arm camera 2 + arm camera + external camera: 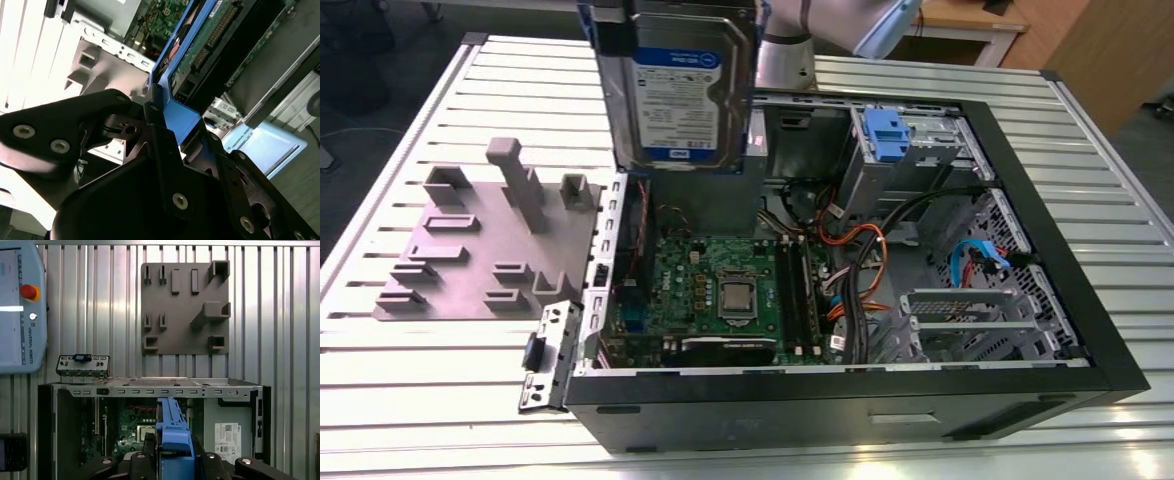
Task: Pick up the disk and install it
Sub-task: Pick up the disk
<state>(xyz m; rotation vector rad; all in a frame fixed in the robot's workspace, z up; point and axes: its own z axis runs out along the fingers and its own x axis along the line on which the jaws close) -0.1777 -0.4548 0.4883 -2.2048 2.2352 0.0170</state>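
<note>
The disk [678,85], a silver hard drive with a white-and-blue label in a blue carrier frame, hangs upright above the back left corner of the open computer case [1067,250]. In both wrist views my gripper [176,122] [174,452] is shut on the blue carrier frame [182,120] [172,432], with a black finger [148,446] on each side. The first wrist view looks along the disk's edge down onto the motherboard [130,425]. The disk's green circuit board [210,37] faces the second wrist view.
A grey fixture plate [480,250] [185,307] with raised blocks lies on the slatted table beside the case. A small metal bracket [547,355] [82,367] lies near it. A blue clip [887,135] sits in the case's drive bay, near orange cables [854,250]. A teach pendant [20,305] rests on the table.
</note>
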